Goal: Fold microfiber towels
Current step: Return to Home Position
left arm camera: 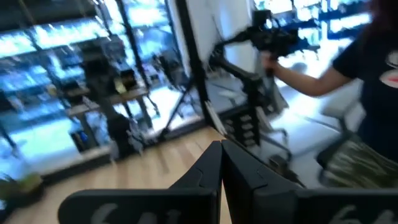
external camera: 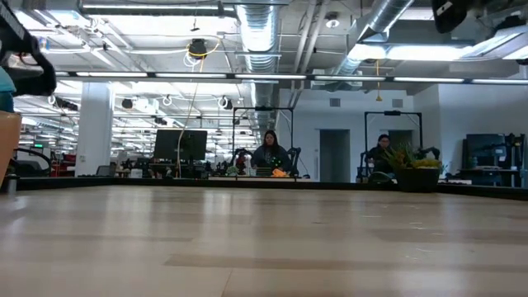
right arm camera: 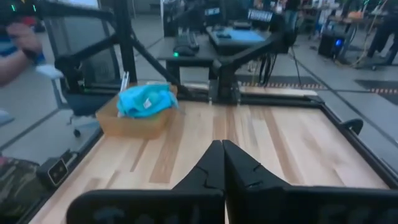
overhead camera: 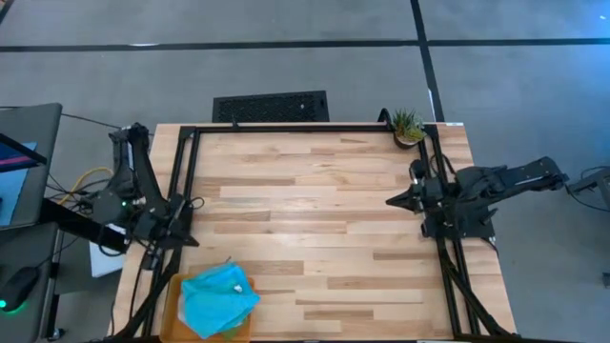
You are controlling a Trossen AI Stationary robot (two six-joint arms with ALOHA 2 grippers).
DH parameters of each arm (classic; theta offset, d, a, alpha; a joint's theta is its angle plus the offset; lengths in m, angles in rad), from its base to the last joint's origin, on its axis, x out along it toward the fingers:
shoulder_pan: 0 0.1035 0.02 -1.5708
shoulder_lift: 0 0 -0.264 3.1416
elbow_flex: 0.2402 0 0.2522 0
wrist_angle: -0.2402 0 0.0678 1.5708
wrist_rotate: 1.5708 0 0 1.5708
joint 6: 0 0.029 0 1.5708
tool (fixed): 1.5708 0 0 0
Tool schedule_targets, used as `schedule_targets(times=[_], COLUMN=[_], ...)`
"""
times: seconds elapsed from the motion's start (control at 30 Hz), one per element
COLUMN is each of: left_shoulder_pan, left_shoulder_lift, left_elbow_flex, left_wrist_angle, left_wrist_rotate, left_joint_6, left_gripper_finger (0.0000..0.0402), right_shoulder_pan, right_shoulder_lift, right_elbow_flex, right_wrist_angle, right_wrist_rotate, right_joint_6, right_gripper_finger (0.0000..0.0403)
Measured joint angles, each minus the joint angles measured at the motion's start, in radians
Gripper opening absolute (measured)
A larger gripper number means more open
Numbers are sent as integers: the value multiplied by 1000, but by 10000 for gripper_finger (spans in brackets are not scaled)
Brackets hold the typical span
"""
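Observation:
A turquoise microfiber towel lies heaped in a flat orange tray at the table's near left corner. It also shows in the right wrist view, towel in tray. No other towel shows. My left gripper hangs shut at the table's left edge, just beyond the tray, with nothing between its fingers. My right gripper is shut above the table near its right edge, pointing toward the left, with nothing in it.
A small potted plant stands at the far right corner. Black frame rails run along the far, left and right edges. The bare wooden top lies between the arms. A person stands beside the table.

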Motion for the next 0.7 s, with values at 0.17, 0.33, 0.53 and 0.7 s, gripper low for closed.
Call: schedule_targets(times=[0.17,0.33,0.53,0.7], left_shoulder_pan=[122,285,463,562], left_shoulder_lift=[-98,-211,-320,-388], left_elbow_flex=[-121,-198,-237,-240], left_wrist_angle=[98,100,87,-89], left_wrist_rotate=[-1,54,103,167], left_joint_6=[8,-32,75,-37], left_gripper_finger=[0,0,0,0], right_shoulder_pan=[-1,-1,-2,-2], right_shoulder_lift=[-99,-153,-157,-160], right_elbow_flex=[-50,-52,-52,-129], right_wrist_angle=[-3,-12,-43,18], right_wrist_rotate=[2,2,21,48], right_joint_6=[1,0,1,5], right_gripper_finger=[8,11,12,12])
